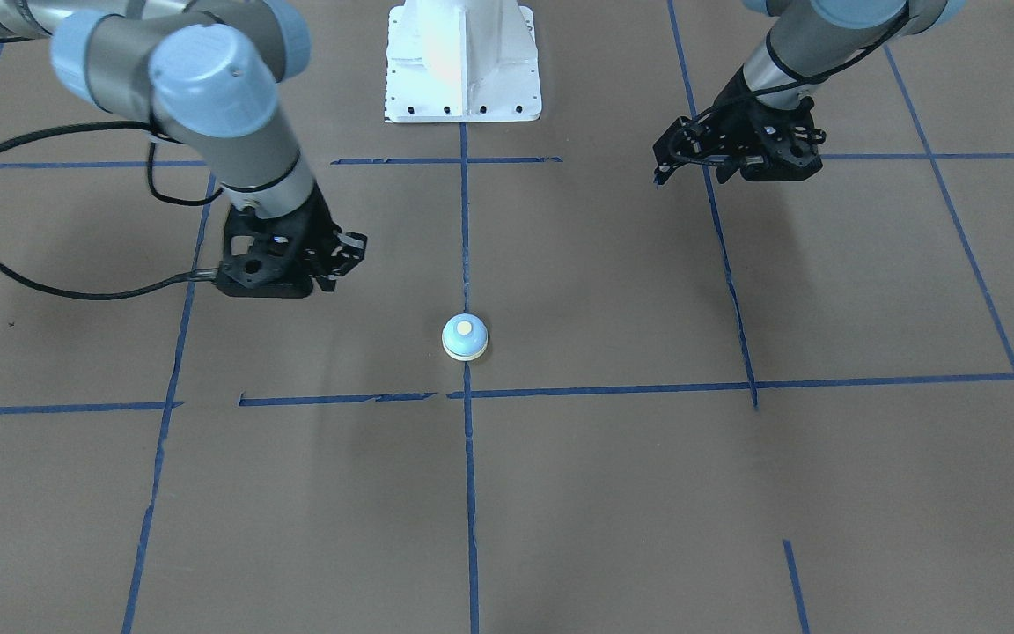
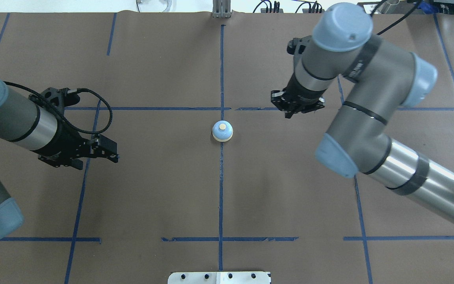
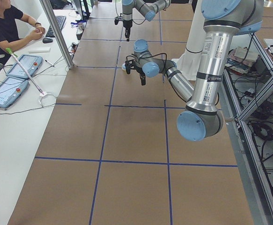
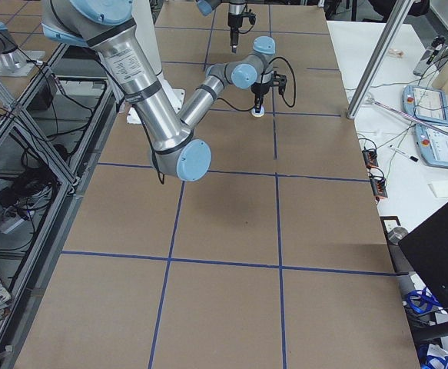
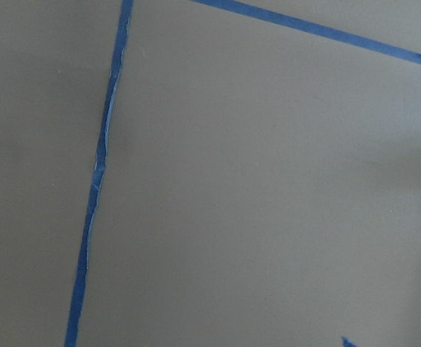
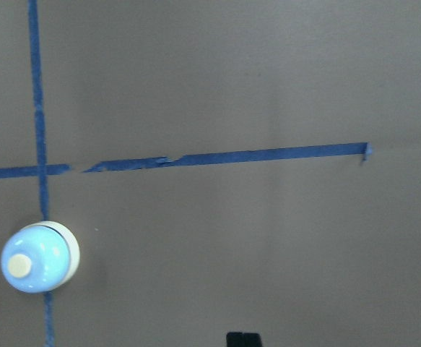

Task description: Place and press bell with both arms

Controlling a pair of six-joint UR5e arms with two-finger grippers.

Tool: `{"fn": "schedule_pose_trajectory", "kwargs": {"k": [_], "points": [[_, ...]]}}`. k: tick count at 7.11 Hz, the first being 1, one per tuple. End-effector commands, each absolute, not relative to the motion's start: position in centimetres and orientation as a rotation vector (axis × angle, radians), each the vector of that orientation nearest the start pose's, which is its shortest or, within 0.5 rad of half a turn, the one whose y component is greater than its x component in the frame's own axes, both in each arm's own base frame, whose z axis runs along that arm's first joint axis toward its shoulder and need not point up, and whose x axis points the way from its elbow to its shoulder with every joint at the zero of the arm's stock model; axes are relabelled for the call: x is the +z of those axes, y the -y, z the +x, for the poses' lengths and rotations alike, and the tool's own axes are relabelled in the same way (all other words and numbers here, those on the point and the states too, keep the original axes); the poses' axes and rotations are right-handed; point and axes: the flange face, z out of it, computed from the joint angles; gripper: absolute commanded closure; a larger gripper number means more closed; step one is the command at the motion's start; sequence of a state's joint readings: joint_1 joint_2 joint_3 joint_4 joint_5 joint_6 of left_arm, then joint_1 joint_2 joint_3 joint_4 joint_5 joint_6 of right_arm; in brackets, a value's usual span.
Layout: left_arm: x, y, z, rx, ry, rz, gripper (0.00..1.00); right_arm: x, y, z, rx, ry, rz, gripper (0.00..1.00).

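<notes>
Table, two arms, bell at centre.
Left arm and right arm hang over opposite sides. Right gripper: fingers closed, empty. Left gripper: open, empty. The bell stands upright on the centre tape line, between both grippers, touching neither.

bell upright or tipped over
Upright: the bell rests flat on its cream base ring, its button facing up.
</notes>
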State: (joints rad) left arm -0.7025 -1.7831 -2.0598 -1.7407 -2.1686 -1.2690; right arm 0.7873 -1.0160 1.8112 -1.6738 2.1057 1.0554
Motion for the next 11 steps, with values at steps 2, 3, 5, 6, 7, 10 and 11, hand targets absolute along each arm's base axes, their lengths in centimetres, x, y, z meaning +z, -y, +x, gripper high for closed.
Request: {"fn": "schedule_pose_trajectory", "kwargs": {"k": [2, 3, 5, 6, 7, 10, 11], "points": [[21.6, 42.8, 43.6, -0.093, -0.958, -0.06, 0.0, 32.2, 48.6, -26.2, 0.005, 0.841, 0.038, 0.0], [19.4, 43.4, 48.7, -0.144, -0.92, -0.034, 0.0, 33.9, 48.0, -22.8, -0.041, 0.836, 0.063, 0.0], [14.0, 47.7, 57.1, -0.235, -0.874, -0.069, 0.0, 37.9, 46.5, -19.2, -0.097, 0.834, 0.04, 0.0], [13.3, 48.6, 58.3, -0.247, -0.86, -0.064, 0.0, 38.1, 46.4, -19.2, -0.1, 0.832, 0.039, 0.0], [13.3, 48.6, 58.2, -0.237, -0.882, -0.05, 0.0, 38.0, 46.4, -19.2, -0.101, 0.834, 0.039, 0.0], [16.5, 48.7, 51.2, -0.146, -0.881, 0.036, 0.0, 38.3, 46.7, -18.5, -0.085, 0.829, 0.041, 0.0], [20.1, 48.7, 45.5, -0.082, -0.868, 0.103, 0.0, 38.8, 47.3, -17.0, -0.082, 0.824, 0.056, 0.0]]}}
